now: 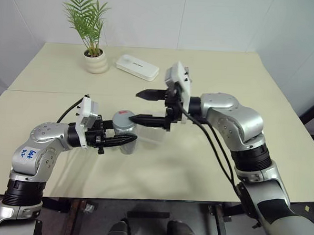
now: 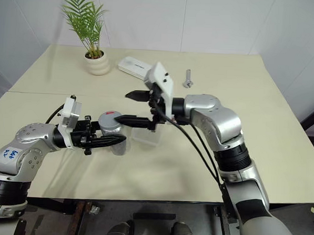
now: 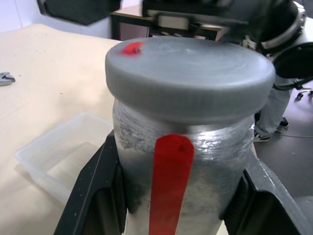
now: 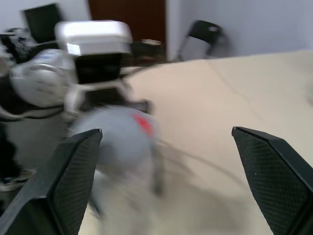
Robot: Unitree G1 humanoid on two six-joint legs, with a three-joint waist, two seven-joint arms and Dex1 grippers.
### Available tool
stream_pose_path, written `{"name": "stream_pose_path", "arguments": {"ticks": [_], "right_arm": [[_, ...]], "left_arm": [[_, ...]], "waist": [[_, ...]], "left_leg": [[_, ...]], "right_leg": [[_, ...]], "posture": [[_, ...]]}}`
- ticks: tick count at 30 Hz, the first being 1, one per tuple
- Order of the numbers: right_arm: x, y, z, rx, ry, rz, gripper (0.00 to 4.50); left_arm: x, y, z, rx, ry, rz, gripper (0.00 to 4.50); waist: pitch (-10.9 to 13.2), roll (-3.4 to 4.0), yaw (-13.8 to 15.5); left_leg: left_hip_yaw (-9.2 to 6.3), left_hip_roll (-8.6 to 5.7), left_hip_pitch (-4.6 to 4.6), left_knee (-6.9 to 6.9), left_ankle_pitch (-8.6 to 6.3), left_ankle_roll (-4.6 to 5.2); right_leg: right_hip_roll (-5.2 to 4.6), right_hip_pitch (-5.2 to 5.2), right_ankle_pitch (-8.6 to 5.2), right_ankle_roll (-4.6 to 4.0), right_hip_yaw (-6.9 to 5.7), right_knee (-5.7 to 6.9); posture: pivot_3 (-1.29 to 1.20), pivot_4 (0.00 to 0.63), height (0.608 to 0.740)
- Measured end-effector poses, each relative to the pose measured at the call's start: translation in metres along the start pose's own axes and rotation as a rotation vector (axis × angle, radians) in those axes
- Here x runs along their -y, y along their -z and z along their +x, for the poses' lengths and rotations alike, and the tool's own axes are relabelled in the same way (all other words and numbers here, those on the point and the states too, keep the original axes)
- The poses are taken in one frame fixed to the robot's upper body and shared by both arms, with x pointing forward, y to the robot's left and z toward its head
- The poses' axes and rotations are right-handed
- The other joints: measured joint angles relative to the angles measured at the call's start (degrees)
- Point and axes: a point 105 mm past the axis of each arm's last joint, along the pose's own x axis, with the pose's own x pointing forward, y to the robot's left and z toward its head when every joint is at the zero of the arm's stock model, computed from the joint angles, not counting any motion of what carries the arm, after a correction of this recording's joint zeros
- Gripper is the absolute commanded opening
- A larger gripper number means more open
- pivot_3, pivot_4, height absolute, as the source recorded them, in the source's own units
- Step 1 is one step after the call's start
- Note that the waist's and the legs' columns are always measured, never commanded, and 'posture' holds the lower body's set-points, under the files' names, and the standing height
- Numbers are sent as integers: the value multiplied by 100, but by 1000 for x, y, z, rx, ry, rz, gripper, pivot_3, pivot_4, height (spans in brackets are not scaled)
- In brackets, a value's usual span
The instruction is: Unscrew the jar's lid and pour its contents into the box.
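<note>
Silvery-grey cylindrical jar (image 1: 125,131) with its round grey lid (image 3: 188,78) on sits clamped in the left fingers (image 1: 119,141) above the counter (image 1: 159,170), beside the clear plastic box (image 3: 58,159), right fingers (image 1: 142,106) spread wide over it

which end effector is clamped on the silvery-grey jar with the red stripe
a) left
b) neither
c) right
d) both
a) the left end effector has its black fingers shut on the silvery-grey cylindrical jar with a red stripe, while the right end effector stands open, apart from it.
</note>
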Motion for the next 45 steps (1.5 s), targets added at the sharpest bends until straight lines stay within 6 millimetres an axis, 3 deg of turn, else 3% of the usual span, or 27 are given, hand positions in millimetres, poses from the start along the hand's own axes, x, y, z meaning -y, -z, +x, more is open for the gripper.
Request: {"name": "stream_pose_path", "arguments": {"ticks": [8, 19, 29, 45], "right_arm": [[4, 8, -3, -10, -2, 36, 4461], [-26, -23, 5, 141, -173, 73, 4461], [-41, -7, 37, 55, -183, 51, 4461], [-32, -4, 28, 33, -159, 22, 4461]], "left_arm": [[5, -6, 2, 7, 27, 30, 1958], [5, -7, 1, 5, 25, 34, 1958], [5, -7, 1, 4, 26, 36, 1958], [3, -7, 1, 4, 8, 36, 1958]], "waist": [[0, 0, -37], [0, 0, -25], [0, 0, -28], [0, 0, -25]], "left_leg": [[1, 1, 0, -1, 0, 0], [0, 1, 1, 5, 0, 0], [0, 1, 1, 8, 1, 0], [0, 1, 2, 9, 1, 0]], "right_leg": [[2, -3, 0, 0, 3, 3], [2, -2, 0, 0, 3, 12], [3, -6, -1, -2, 6, 24], [3, -6, -1, -2, 5, 24]], "posture": [[0, 150, 740], [0, 150, 740], [0, 150, 740], [0, 150, 740]]}}
